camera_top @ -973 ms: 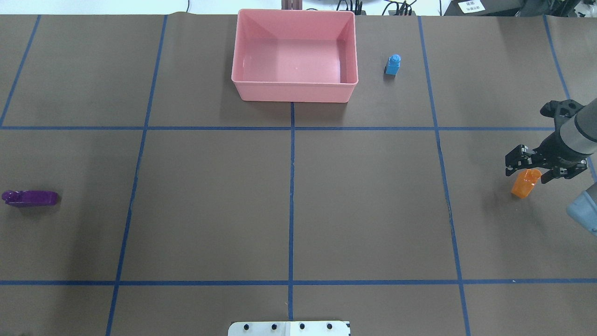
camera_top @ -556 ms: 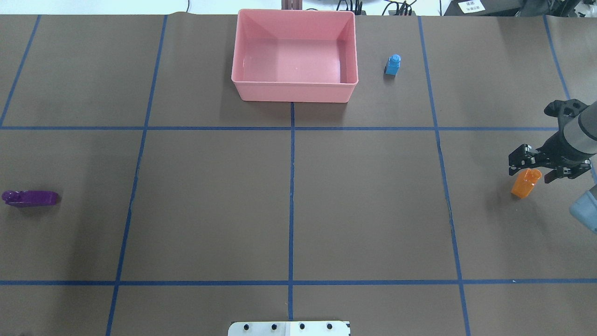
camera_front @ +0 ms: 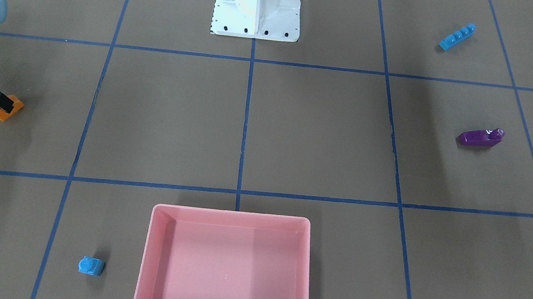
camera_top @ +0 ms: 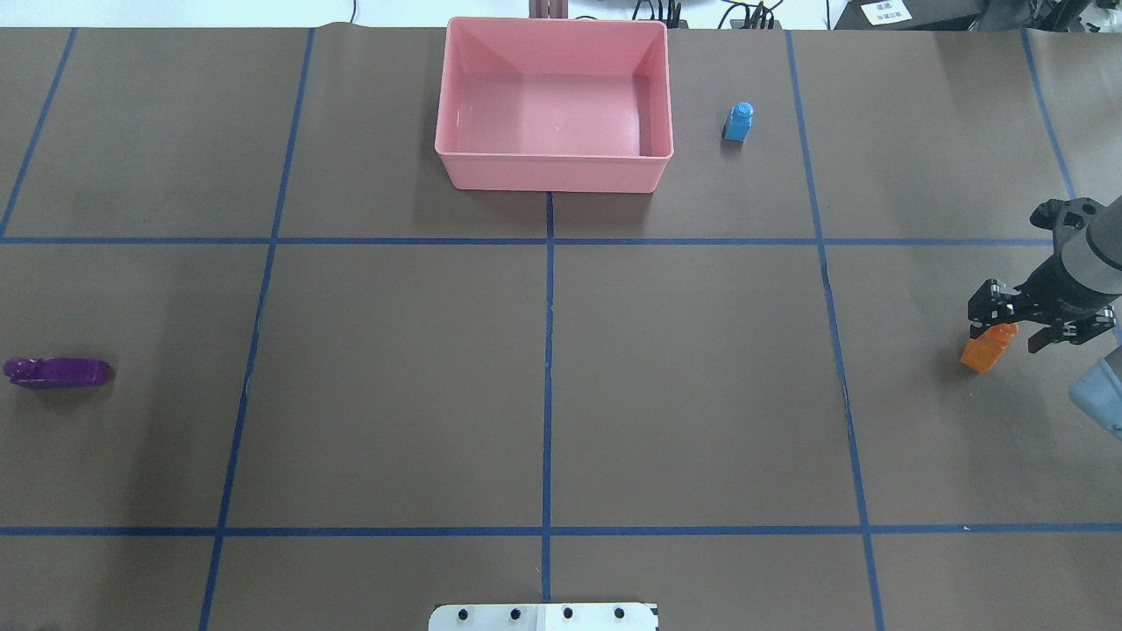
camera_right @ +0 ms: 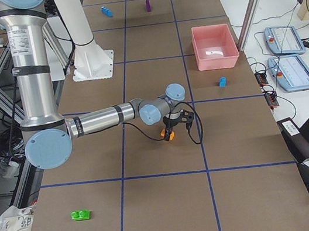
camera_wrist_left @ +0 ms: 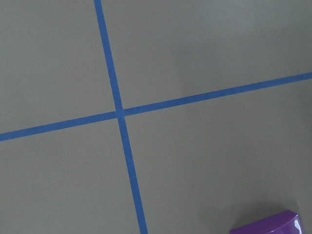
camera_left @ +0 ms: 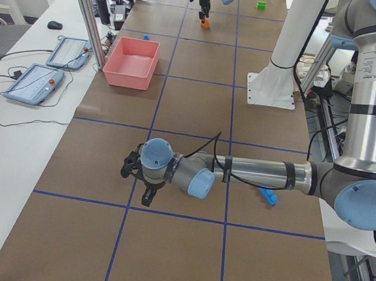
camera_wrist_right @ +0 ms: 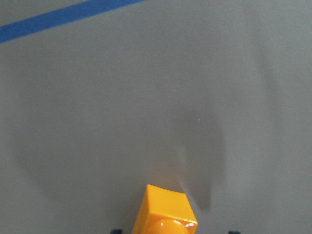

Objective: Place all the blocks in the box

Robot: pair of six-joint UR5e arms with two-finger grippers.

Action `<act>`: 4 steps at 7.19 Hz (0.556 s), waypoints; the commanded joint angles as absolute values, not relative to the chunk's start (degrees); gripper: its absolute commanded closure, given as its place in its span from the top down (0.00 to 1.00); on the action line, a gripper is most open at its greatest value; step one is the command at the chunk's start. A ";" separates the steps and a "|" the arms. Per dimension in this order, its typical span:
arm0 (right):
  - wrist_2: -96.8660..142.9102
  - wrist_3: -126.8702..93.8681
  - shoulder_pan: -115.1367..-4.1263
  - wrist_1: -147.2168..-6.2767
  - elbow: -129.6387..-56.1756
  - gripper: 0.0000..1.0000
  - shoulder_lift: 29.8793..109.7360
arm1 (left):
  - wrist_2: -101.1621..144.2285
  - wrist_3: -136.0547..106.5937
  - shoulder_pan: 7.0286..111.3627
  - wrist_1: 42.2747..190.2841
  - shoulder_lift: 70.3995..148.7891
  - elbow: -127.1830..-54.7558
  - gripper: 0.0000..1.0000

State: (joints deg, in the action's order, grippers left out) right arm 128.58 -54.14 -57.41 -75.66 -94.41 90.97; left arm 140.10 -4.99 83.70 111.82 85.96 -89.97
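Currently low over the orange sloped block (camera_top: 986,349) with the right gripper (camera_top: 1005,337), jaws spread wide either side of its top, gaps on both sides in the wrist view, nothing clamped; block standing on the brown worktop (camera_top: 701,394) near its right edge, well apart from the pink box (camera_top: 554,175); tiny blue block (camera_top: 739,123) near the box's right wall; long purple block (camera_top: 57,372) far left, near the left gripper (camera_left: 140,181); that one is wide open; long blue block (camera_front: 457,37) and green block (camera_right: 80,214) likewise outside the box.
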 commanded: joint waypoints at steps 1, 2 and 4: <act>129.19 -54.23 -57.30 -75.76 -94.22 0.00 90.44 | 140.27 -5.10 83.41 112.93 86.04 -90.17 1.00; 130.50 -54.32 -57.30 -75.67 -94.83 0.00 90.27 | 140.36 -5.45 80.45 114.07 87.70 -90.35 1.00; 131.05 -54.58 -57.65 -76.28 -99.29 0.00 88.17 | 140.19 -13.74 76.93 114.00 88.07 -91.83 1.00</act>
